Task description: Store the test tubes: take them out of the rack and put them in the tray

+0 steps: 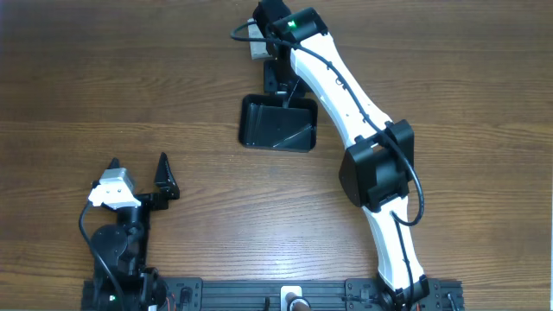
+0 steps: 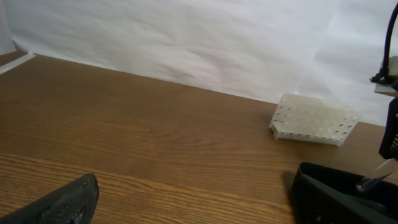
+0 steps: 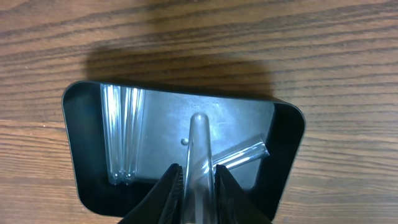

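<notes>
We show the right gripper [image 3: 198, 182] pinching a test tube [image 3: 199, 137] above the tray [image 3: 290, 155], within its rim; the left gripper [image 1: 138, 166], well off, is spread open.

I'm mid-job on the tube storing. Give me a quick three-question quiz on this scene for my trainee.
1. True or false: the right end effector is shut on a test tube over the tray.
2. How many loose tubes already lie in the tray? A) one B) three C) five
3. Fill in: the left end effector is ____ and holds nothing.

Key: 1 true; 2 B; 3 open.
</notes>
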Available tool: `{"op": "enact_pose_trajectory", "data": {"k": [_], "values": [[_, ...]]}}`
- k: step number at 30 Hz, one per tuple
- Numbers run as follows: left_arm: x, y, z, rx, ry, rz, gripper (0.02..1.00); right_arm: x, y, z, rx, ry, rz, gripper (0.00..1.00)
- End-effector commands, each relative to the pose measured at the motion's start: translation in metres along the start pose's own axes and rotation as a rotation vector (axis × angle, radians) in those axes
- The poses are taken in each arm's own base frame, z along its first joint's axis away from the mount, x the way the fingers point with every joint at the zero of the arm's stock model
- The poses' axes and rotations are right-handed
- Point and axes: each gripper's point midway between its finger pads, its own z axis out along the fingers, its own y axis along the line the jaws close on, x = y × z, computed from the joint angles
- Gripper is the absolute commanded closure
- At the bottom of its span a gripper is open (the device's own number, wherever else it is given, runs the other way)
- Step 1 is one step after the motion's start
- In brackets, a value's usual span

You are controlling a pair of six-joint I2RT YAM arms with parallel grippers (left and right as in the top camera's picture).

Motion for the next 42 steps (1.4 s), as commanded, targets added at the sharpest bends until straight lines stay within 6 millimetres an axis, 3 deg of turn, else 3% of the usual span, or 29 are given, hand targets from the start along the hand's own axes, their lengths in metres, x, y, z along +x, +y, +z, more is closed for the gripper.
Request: {"op": "enact_pose_trajectory", "data": {"k": [1,13,22,35,42], "values": [[0.001,-0.003,0.0,0.015,0.001,0.012,0.02,0.001,0.002,0.006,-0.007,0.013,0.007,0.822],[0.001,-0.003,0.0,0.015,0.001,0.012,0.018,0.021,0.02,0.006,-0.098,0.113,0.054,0.943],[0.001,-0.003,0.0,0.015,0.001,0.012,0.023,0.037,0.022,0.009,-0.117,0.186,0.061,0.932],[0.001,-0.003,0.0,0.015,0.001,0.012,0.02,0.059,0.02,0.03,-0.12,0.28,0.072,0.915],[0.001,-0.003,0.0,0.015,0.001,0.012,0.02,0.06,0.017,0.037,-0.115,0.286,0.077,0.882]]}}
